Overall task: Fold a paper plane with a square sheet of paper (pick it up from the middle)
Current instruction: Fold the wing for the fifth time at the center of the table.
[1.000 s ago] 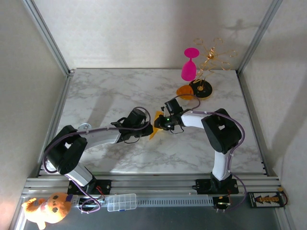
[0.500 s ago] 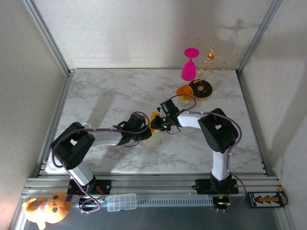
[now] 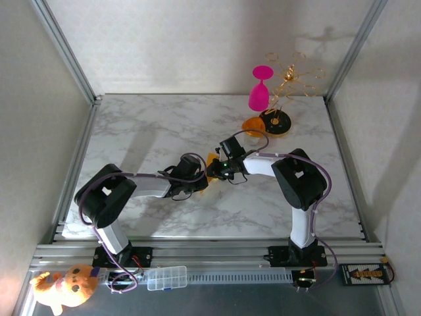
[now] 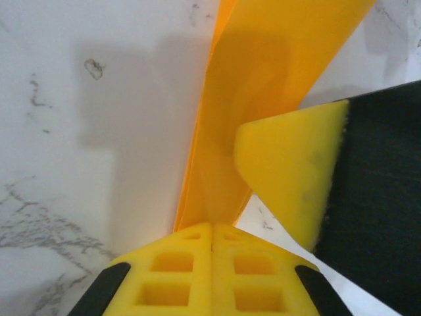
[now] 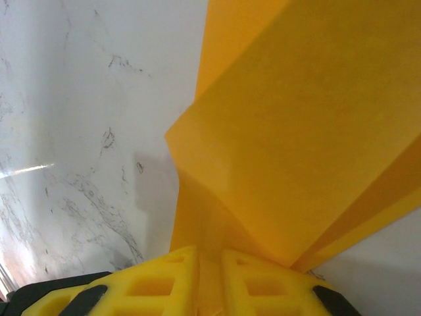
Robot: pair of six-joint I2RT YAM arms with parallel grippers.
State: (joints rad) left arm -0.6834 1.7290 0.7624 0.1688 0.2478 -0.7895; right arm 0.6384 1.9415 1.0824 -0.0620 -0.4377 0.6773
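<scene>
Right end effector (image 5: 209,263): yellow latticed fingers (image 5: 158,283), bottom edge, parted around folded yellow-orange paper (image 5: 296,151). Paper: layered, creased, fanning toward upper right. White grey-veined marble desk (image 5: 85,99) beneath, left.

Marble-look desk in a pale enclosure.
The white, grey-veined desk (image 3: 138,125) is boxed by plain off-white walls (image 3: 177,46), with slanted aluminium posts (image 3: 66,49) at the far corners and a metal rail (image 3: 217,251) along its near edge; soft light casts faint shadows on the back wall.
</scene>
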